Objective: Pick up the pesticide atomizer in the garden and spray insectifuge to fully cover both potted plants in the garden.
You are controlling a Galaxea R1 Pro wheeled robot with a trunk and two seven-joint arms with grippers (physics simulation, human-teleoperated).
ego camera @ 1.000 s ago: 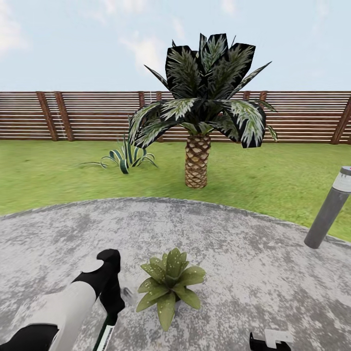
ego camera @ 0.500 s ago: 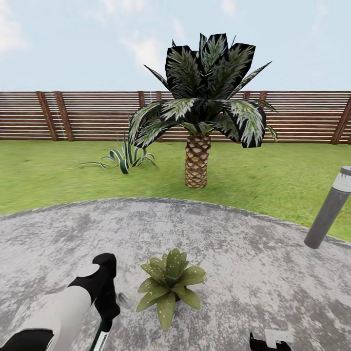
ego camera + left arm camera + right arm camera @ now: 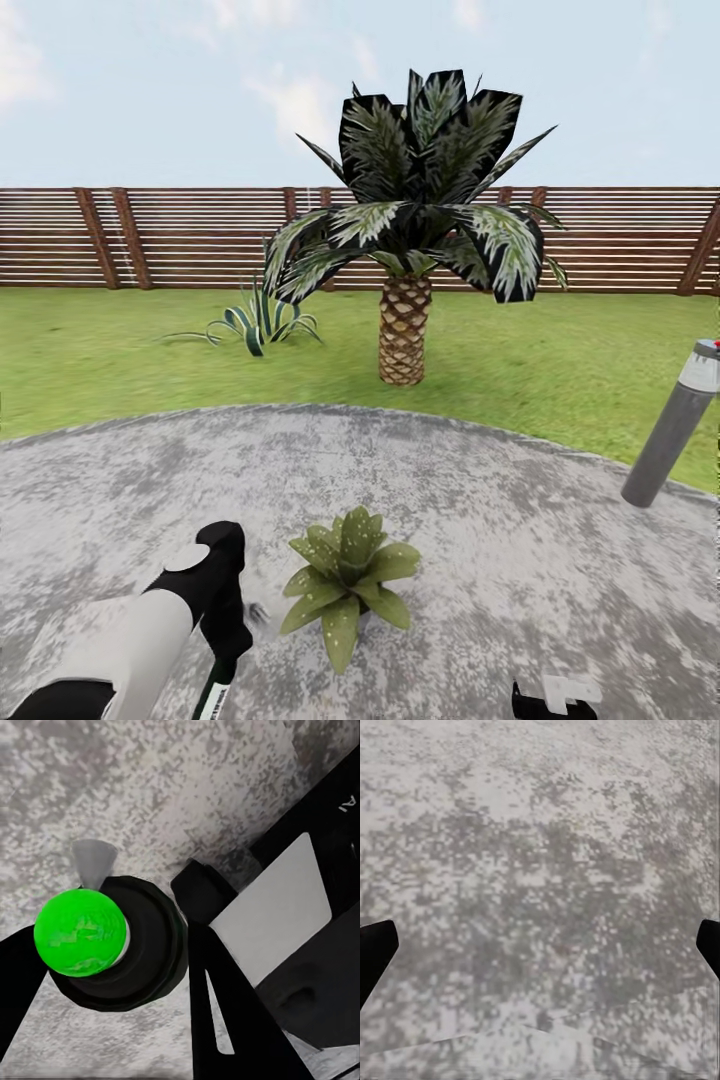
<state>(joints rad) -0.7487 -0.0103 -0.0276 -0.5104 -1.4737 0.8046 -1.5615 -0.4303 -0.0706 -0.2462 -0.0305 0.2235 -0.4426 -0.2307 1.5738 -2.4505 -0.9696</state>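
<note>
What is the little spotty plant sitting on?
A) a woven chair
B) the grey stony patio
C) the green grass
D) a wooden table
B: in the head view the potted plant sits on the mottled grey patio, with the lawn starting farther back, beyond the patio's curved edge.

The ground is a round patio of mottled grey paving (image 3: pixel 500 500), its curved edge meeting a green lawn (image 3: pixel 120 360) that runs back to a brown horizontal-slat wooden fence (image 3: pixel 180 238).

On the paving stands a small potted plant (image 3: pixel 345 585), a low rosette of pointed, pale-speckled green leaves; its pot is hidden under the leaves. Well off to the plant's right, at the patio's edge, a short grey bollard lamp (image 3: pixel 672 425) stands and appears tilted.

On the lawn beyond the plant a big palm with a scaly brown trunk (image 3: pixel 405 330) is rooted. To the palm's left, a spiky striped plant (image 3: pixel 255 325) grows out of the grass.
</note>
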